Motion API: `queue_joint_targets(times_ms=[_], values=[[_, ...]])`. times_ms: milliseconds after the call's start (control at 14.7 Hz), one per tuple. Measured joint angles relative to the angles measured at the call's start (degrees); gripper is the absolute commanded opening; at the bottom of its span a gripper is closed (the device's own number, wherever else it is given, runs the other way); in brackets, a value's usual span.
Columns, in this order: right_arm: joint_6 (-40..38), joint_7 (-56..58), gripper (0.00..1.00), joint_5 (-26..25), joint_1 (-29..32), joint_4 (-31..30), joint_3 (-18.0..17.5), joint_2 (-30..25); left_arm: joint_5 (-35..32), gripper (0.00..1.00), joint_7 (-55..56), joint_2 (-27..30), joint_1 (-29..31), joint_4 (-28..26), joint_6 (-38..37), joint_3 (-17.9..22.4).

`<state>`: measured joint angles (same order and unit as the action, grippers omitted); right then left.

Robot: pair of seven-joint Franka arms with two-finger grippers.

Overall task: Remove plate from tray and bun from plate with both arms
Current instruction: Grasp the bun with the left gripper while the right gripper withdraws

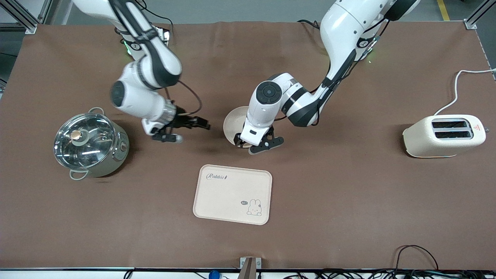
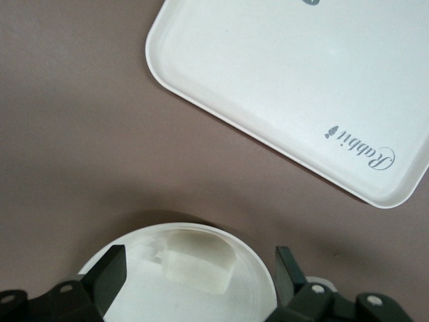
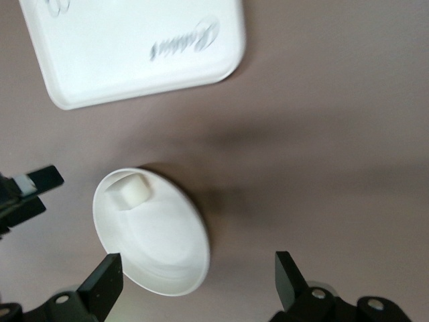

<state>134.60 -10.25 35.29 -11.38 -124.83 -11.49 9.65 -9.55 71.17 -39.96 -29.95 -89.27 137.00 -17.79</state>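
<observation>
The round cream plate lies on the brown table, between the tray and the arms' bases, partly hidden by the left arm. It also shows in the left wrist view and the right wrist view. The small pale bun lies on the plate near its rim, also in the right wrist view; the front view hides it. My left gripper is open well above the plate, its fingers not yet down around the bun. My right gripper is open and empty, high over the table beside the plate.
The rectangular cream tray with a rabbit drawing lies nearer the front camera than the plate, also in the wrist views. A lidded steel pot stands toward the right arm's end, a cream toaster toward the left arm's end.
</observation>
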Motion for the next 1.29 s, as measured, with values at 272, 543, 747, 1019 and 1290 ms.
queue_joint_targets(times_ms=[272,543,747,1019,1290], values=[[-10.60,1.60,1.00,-10.21,9.45,0.31,2.18,-7.81,-0.46,0.97,3.08,-3.40,-2.88,0.04,4.60,0.16],[-21.90,12.19,1.00,-22.52,9.88,7.30,11.85,-11.60,-5.08,0.53,6.71,-6.29,-3.61,0.04,6.82,0.27],[-29.75,14.64,1.00,-28.62,10.27,14.99,16.25,-11.74,-7.27,0.18,9.09,-6.74,-3.57,0.05,6.82,0.40],[-41.74,15.52,1.00,-34.69,10.65,27.09,17.64,-11.79,-7.33,0.00,9.80,-6.75,-3.58,0.13,6.82,0.42],[-45.60,17.20,1.00,-35.84,10.98,33.18,17.84,-11.80,-7.37,0.00,10.94,-5.28,-3.53,1.72,-0.09,0.26]])
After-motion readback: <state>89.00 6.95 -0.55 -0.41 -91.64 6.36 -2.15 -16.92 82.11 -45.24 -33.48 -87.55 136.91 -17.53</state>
